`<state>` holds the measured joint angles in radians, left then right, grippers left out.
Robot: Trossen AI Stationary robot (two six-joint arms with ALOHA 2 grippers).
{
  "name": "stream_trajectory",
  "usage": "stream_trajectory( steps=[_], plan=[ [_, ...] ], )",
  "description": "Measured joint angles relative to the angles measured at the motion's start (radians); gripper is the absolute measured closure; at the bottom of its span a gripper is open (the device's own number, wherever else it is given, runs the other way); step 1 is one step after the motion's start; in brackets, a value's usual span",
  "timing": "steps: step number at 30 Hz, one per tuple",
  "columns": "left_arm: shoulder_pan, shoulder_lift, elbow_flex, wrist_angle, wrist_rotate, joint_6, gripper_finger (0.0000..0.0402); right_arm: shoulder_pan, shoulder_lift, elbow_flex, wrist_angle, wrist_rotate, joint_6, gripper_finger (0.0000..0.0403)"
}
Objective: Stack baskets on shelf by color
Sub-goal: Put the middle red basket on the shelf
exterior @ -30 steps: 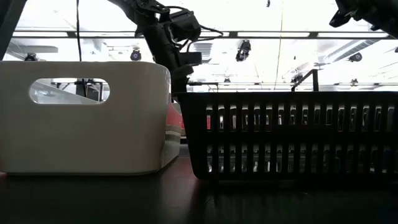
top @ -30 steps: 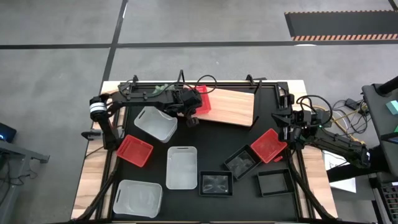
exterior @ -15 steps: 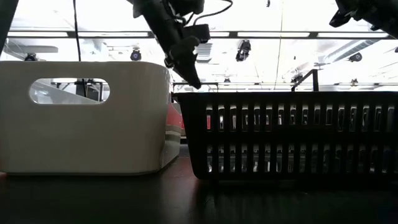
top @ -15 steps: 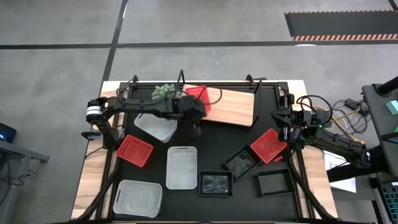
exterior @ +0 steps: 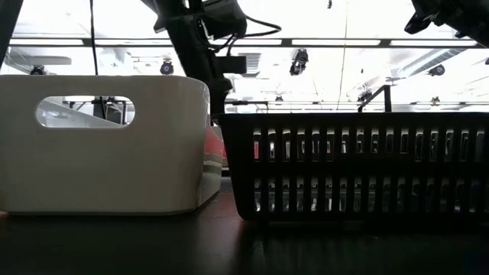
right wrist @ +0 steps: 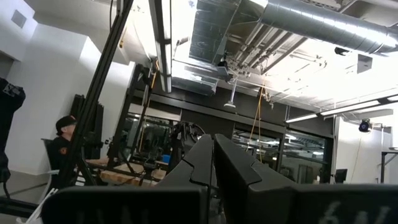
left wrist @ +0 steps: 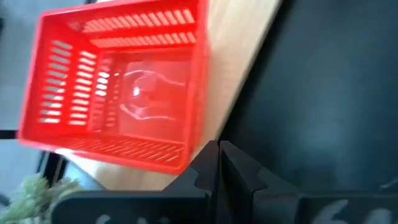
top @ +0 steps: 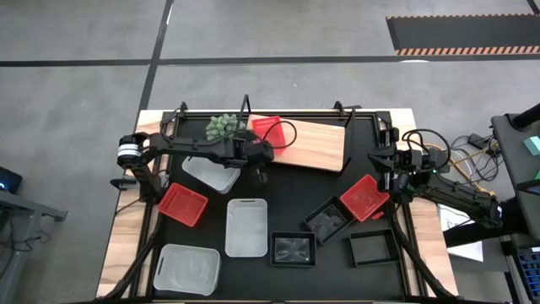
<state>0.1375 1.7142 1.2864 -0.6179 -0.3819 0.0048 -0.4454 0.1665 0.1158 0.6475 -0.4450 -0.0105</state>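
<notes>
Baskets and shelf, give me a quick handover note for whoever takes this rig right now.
Left gripper: shut, empty, just off the shelf.
Right gripper: shut, empty, parked at the table's right edge.
Done: one red basket on the shelf's left end.
Left: two red baskets, three white baskets and three black baskets, all on the mat.

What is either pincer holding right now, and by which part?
Nothing. The left pincer is shut and empty, just off the red basket on the wooden shelf. The right pincer is shut on nothing, pointing up into the room.
</notes>
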Motion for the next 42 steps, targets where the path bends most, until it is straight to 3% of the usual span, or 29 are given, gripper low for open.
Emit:
stream_trajectory(
  steps=[7, 13, 20, 26, 32, 42],
  plan=[
    [0.000, 0.000, -0.001, -0.026, -0.074, -0.030, 0.0401, 0.000, 0.000, 0.000, -0.001, 0.000, 0.002, 0.0392],
    [-0.048, -0.010, 0.039, -0.006, -0.060, -0.046, 0.0401, 0.000, 0.000, 0.000, -0.021, 0.000, 0.000, 0.0392],
    [-0.130, 0.003, 0.034, 0.457, -0.049, 0.039, 0.0402, 0.000, 0.012, 0.000, -0.018, 0.000, -0.009, 0.0392],
    [-0.106, 0.109, 0.030, 0.683, -0.047, 0.054, 0.0402, 0.000, 0.013, 0.001, -0.021, 0.001, -0.008, 0.0392],
    [-0.072, 0.203, 0.028, 0.716, -0.076, 0.053, 0.0402, 0.000, 0.013, 0.001, -0.023, 0.001, -0.005, 0.0392],
    [-0.041, 0.224, 0.028, 0.685, -0.155, 0.052, 0.0402, 0.000, 0.013, 0.016, -0.059, 0.001, -0.007, 0.0392]
  ],
)
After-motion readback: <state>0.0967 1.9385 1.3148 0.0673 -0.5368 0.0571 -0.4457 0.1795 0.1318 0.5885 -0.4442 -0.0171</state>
